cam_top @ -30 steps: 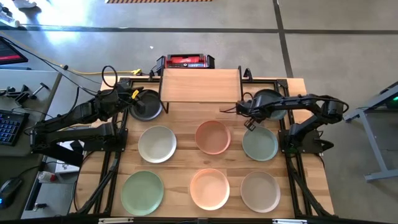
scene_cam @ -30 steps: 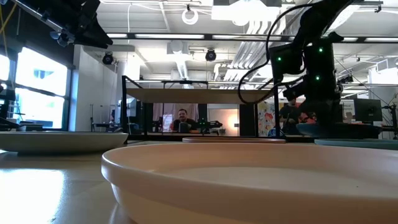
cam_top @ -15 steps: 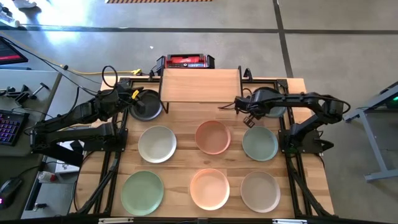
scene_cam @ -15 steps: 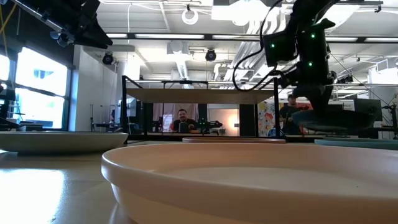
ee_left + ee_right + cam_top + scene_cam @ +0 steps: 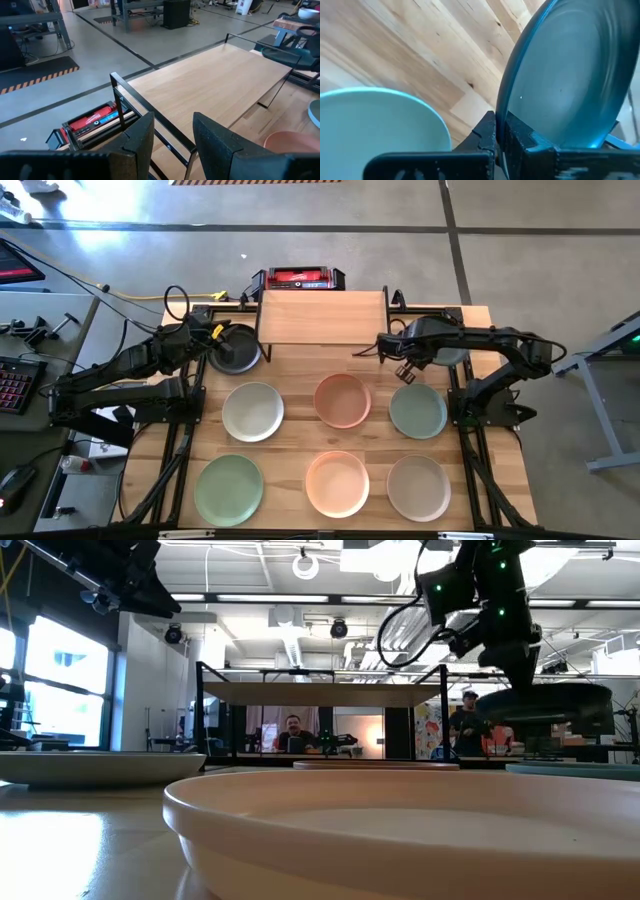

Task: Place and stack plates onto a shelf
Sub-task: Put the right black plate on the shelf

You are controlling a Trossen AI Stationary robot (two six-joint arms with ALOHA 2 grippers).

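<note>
- Overall, the plates look stiff, light and smooth-rimmed, likely slippery; a pinch across the rim edge, as shown at the right of the frame, appears the sensible hold, since the shallow wall offers little else.
- Upper left: the left gripper (image 5: pixel 205 338) hovers beside the first black plate (image 5: pixel 236 350), its fingers (image 5: pixel 216 145) spread and holding nothing.
- Upper centre: the shelf (image 5: pixel 322 317) carries no plate yet.
- Middle row: cream plate (image 5: pixel 252 411), pink plate (image 5: pixel 342 400), pale green plate (image 5: pixel 417 411).
- Bottom row: second green plate (image 5: pixel 228 489), second pink plate (image 5: pixel 337 483), beige plate (image 5: pixel 418 486).
- Upper right: the right gripper (image 5: pixel 402 364) is pressed together on the rim of the second black plate (image 5: pixel 545 703), lifted clear of the table (image 5: pixel 290 448) just right of the shelf.
- Count: eight plates; two black, two green, two pink, one cream, one beige; one shelf.
</note>
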